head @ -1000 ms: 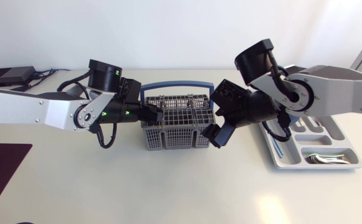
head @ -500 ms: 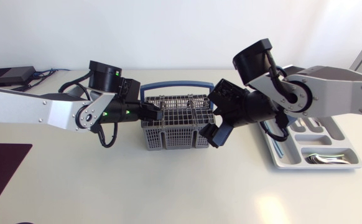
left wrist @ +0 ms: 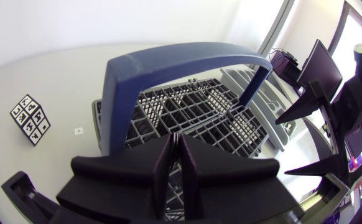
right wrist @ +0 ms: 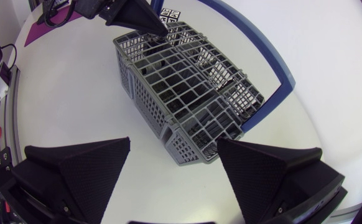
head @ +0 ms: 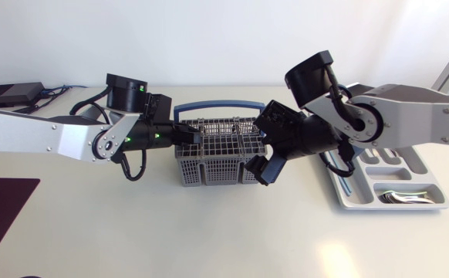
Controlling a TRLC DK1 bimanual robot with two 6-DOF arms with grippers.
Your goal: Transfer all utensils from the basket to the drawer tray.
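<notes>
The grey wire basket (head: 217, 154) with a blue handle (head: 218, 105) stands mid-table. My left gripper (head: 196, 140) is over the left part of its top grid, fingers pressed together; the right wrist view shows its tips (right wrist: 155, 30) at the basket's far end. My right gripper (head: 263, 166) hangs open just off the basket's right end, the basket (right wrist: 181, 87) ahead of its spread fingers (right wrist: 175, 146). No utensil shows plainly in the basket. The grey drawer tray (head: 386, 207) lies at the right with metal utensils (head: 403, 198) in its front compartment.
A black device (head: 8, 94) sits at the back left, and a dark purple mat (head: 1, 208) lies at the front left. A small marker cube (left wrist: 30, 118) stands beyond the basket's left end. Bare table stretches in front of the basket.
My left gripper's fingers have closed at the left part of the basket's top grid. The right arm has shifted slightly left, towards the basket's right end, still open.
</notes>
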